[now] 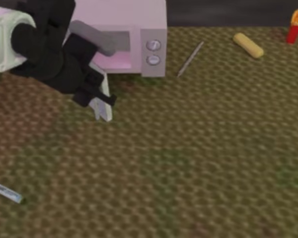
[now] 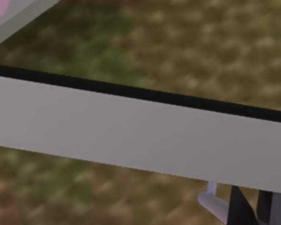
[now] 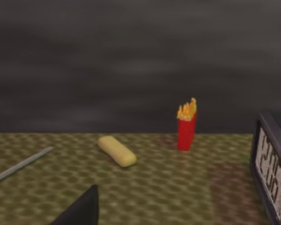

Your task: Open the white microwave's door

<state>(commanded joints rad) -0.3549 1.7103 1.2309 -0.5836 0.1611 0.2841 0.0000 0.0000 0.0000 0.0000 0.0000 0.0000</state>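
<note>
The white microwave (image 1: 139, 15) stands at the table's far edge, its two silver knobs (image 1: 153, 52) on the right panel and its pink interior (image 1: 118, 59) showing. The door (image 1: 105, 85) is swung out towards the near side and is seen edge-on. My left gripper (image 1: 95, 101) is at the door's free end, shut on the door's handle (image 1: 104, 113). In the left wrist view the door (image 2: 131, 136) crosses as a broad white band, with the handle (image 2: 213, 204) under it and dark fingers (image 2: 243, 213) on it. My right gripper is outside the top view; one dark fingertip (image 3: 84, 208) shows.
To the right of the microwave lie a thin grey rod (image 1: 190, 58), a yellow bread roll (image 1: 248, 45) and a red box of fries (image 1: 296, 26). A small bluish strip (image 1: 6, 192) lies at the near left. A black digital clock (image 3: 271, 173) stands near the right arm.
</note>
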